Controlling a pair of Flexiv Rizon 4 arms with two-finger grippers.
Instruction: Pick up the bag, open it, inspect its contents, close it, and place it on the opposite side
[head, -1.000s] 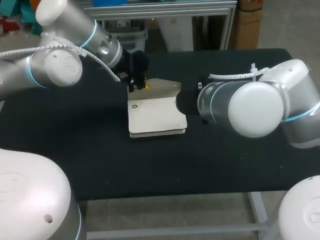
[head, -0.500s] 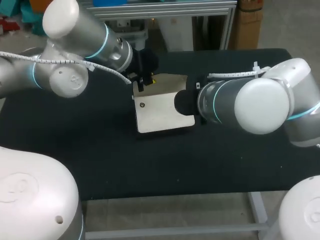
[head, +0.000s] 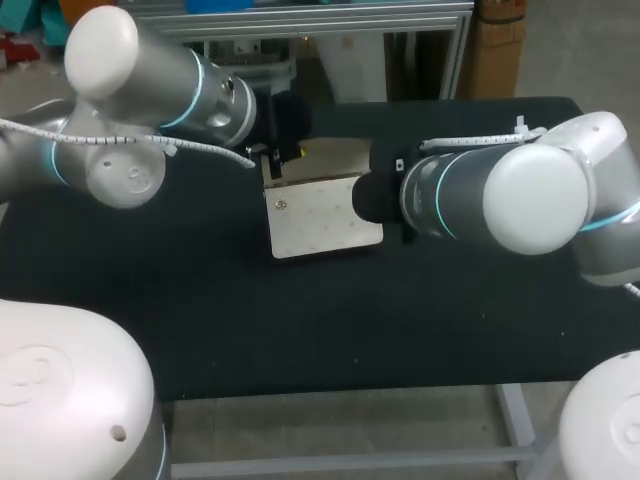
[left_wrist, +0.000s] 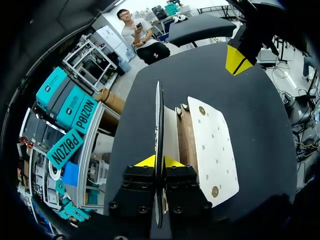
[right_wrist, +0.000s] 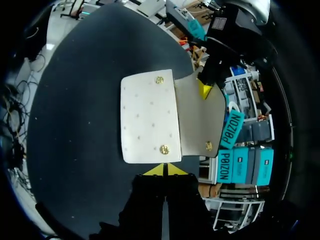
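The black table (head: 200, 300) lies below everything. My left arm (head: 150, 80) comes in over its far left part and my right arm (head: 500, 195) comes in from the right, the two meeting near the middle. Between them lies the cream bag (head: 320, 215), a flat, stiff purse held up by my left gripper above the table's centre and a little toward the far edge, with its dotted front panel facing up.

The bag's flap (right_wrist: 200, 120) is lifted away from the body and stands open on the far side. In the left wrist view it shows edge-on as a thin dark line, with the brown gusset of the bag just beside it.

The left gripper (left_wrist: 159, 161) has its jaws pinched narrow on that flap, one yellow tip on each face. The right gripper (right_wrist: 163, 170) sits at the bag's right-hand edge, jaws drawn together with the yellow tips meeting and nothing seen between them; the bag's near edge lies just ahead of the tips — whether they touch it I cannot tell.

Two brass studs (right_wrist: 164, 149) mark the front panel's corners, and a third sits on the inside of the flap.
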